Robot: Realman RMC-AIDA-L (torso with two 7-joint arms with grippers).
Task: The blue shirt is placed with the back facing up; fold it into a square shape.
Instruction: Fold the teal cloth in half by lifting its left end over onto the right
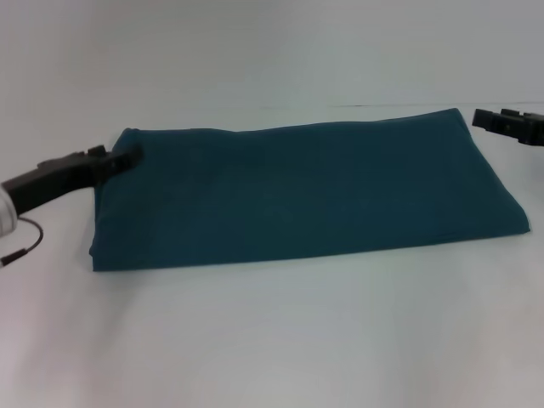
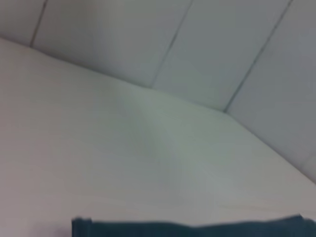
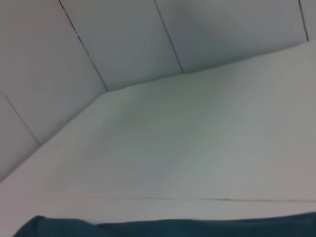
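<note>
The blue shirt (image 1: 297,195) lies flat on the white table as a wide, folded rectangle, plain side up, with no lettering showing. My left gripper (image 1: 127,157) is at the shirt's far left corner, held well above it. My right gripper (image 1: 486,119) is just beyond the shirt's far right corner, apart from the cloth. A strip of the shirt's edge shows in the left wrist view (image 2: 197,231) and in the right wrist view (image 3: 173,228).
The white table (image 1: 272,340) stretches in front of and behind the shirt. A thin cable (image 1: 21,242) hangs from my left arm near the table's left side. A pale panelled wall (image 2: 197,44) stands behind the table.
</note>
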